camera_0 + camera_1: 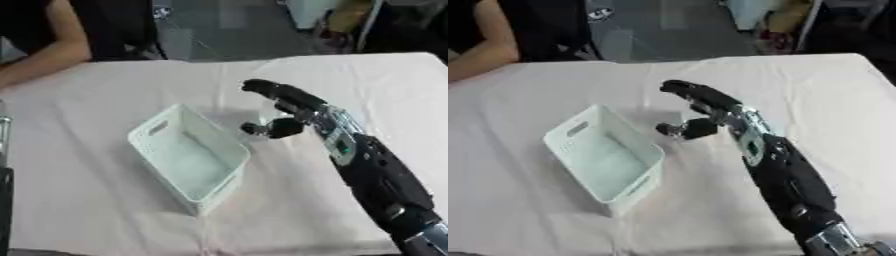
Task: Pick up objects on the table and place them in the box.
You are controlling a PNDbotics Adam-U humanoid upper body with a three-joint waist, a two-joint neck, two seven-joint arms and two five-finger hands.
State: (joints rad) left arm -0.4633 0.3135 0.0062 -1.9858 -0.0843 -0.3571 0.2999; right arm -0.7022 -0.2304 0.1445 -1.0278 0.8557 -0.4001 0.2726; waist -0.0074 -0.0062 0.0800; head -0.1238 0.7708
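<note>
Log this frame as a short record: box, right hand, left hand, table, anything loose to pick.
box: white box, tilted askew on table, looks empty
right hand: right hand beside box's right rim, fingers partly curled, nothing visibly held
left hand: not in view
table: cloth-covered table
loose objects: none visible

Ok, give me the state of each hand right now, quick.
Right hand: open, fingers extended beside the white plastic box, holding nothing visible.
Left hand: not in view.
</note>
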